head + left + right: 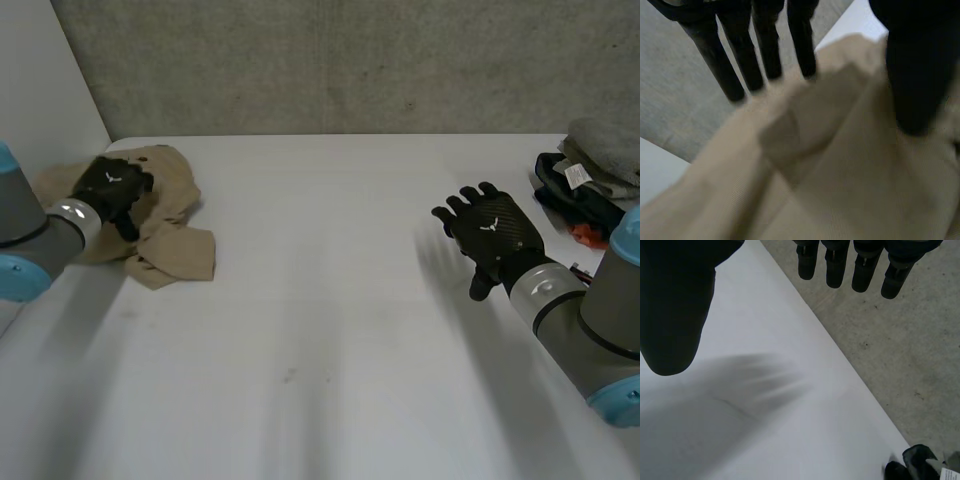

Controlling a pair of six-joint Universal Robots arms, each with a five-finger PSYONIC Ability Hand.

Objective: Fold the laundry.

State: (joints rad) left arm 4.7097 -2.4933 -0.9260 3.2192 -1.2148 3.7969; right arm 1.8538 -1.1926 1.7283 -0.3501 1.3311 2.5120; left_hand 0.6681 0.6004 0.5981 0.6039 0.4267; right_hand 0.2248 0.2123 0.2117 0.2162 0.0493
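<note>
Your left hand (110,188) is just above the tan cloth (170,245), which lies in a crumpled heap on the white worktop (330,300). The hand is over the middle of the heap, and more cloth spills out past it on the side nearer the robot. In the left wrist view you can see the hand's fingers (765,55) are straight, and their tips hover over a bumpy fold of the cloth (840,175). The thumb (915,75) stands far from the fingers, with its tip above the cloth too. The cloth fills the space under the palm. The hand is spread out and is not pinching or grabbing the cloth. Your right hand (490,232) is far from the cloth, across a big bare part of the worktop. It floats above the worktop with nothing in it. In the right wrist view its fingers (862,275) are straight and loose, and its thumb (675,315) is held wide of them, so this hand is spread out as well. A pile of other clothes (595,170), grey and dark, sits on the worktop just beyond the right hand, on its outer side. You can see a dark bit of that pile (920,465) in the right wrist view, well past the fingertips.
</note>
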